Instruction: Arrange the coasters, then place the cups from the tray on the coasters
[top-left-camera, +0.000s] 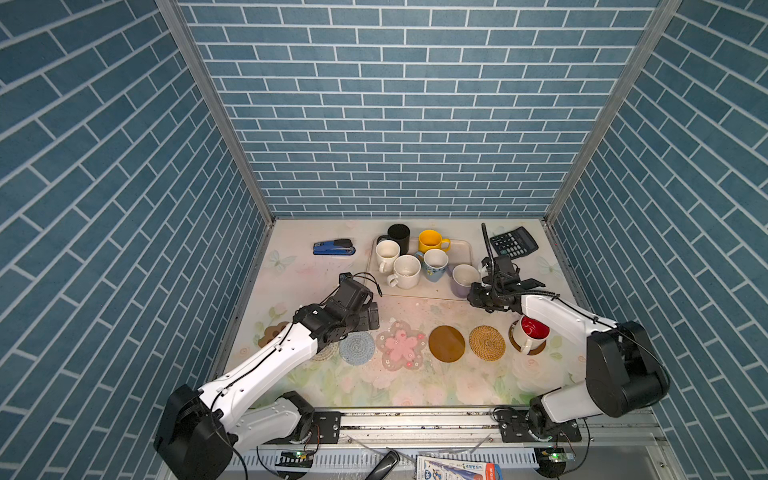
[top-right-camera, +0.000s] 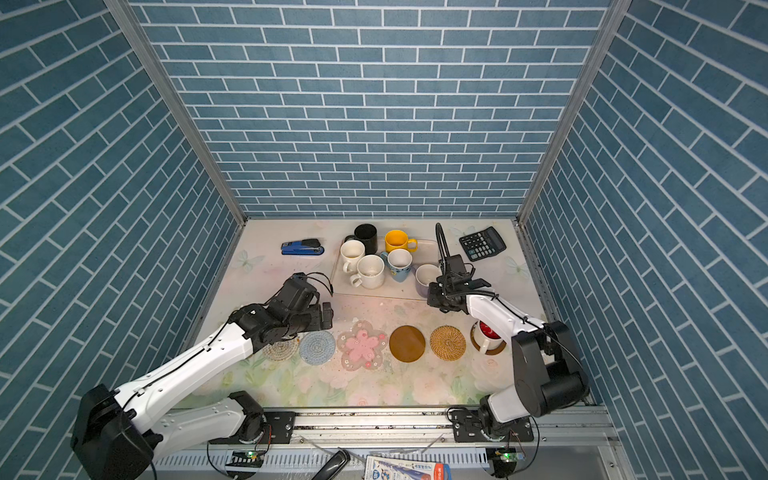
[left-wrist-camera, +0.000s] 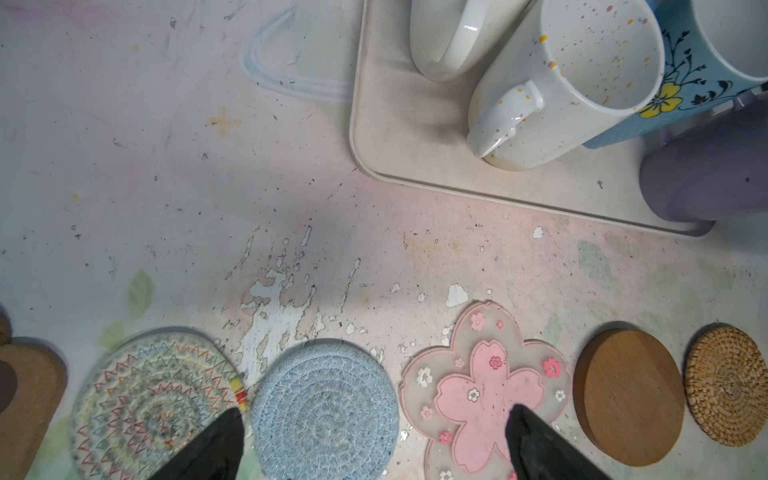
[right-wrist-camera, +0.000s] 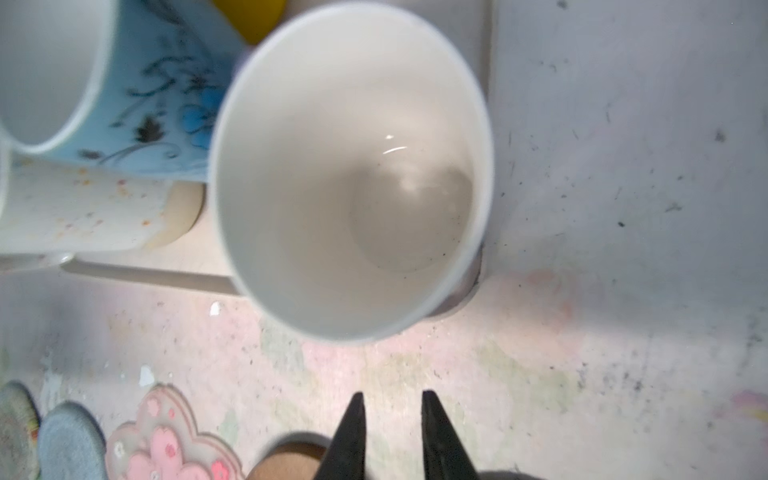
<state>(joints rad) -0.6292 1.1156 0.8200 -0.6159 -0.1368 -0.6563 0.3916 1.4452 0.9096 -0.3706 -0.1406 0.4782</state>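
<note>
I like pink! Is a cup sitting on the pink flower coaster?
No, the pink flower-shaped coaster lies bare, with no cup on it.

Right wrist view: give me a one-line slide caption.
Right pincer, slightly parted and empty, faces the white-lined lavender ceramic mug on the corner of the cream rectangular tray, beside the light-blue flower-print mug.

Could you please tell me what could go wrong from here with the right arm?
The lavender cup stands at the tray's corner by the rim; a nudge from the right gripper might tip it off. The flower-print cup crowds it, so the jaws may bump that. The right forearm hangs close to the red-lined cup and could clip it.
</note>
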